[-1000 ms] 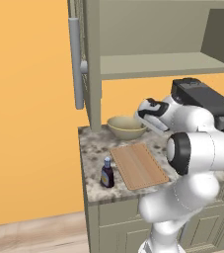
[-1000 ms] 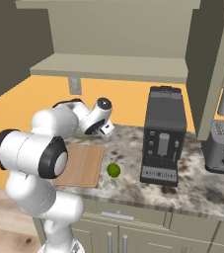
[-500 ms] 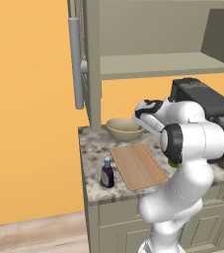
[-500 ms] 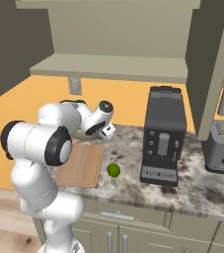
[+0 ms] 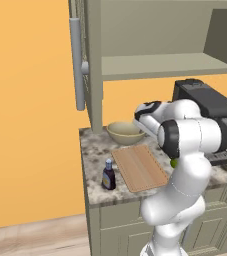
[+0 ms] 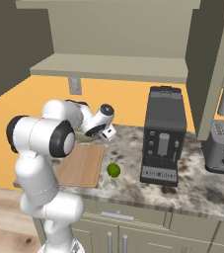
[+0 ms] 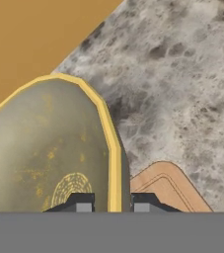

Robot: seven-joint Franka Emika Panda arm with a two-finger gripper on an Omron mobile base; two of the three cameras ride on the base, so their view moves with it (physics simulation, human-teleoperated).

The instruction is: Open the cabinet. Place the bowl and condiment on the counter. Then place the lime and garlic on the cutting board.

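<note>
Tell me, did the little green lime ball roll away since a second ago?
No. The small bright green lime sits on the mottled grey stone counter, between the light-brown wooden cutting board and the black coffee machine, as before.

Cabinet (image 5: 150, 45) open, shelf bare. Bowl (image 5: 125, 132) upright on counter (image 5: 92, 150) at the back, just behind cutting board (image 5: 139, 167), which lies flat. Condiment (image 5: 108, 174) upright near the front edge, just left of the board. Lime (image 6: 113, 170) on counter right of the board, garlic (image 6: 109, 183) just before it
</note>
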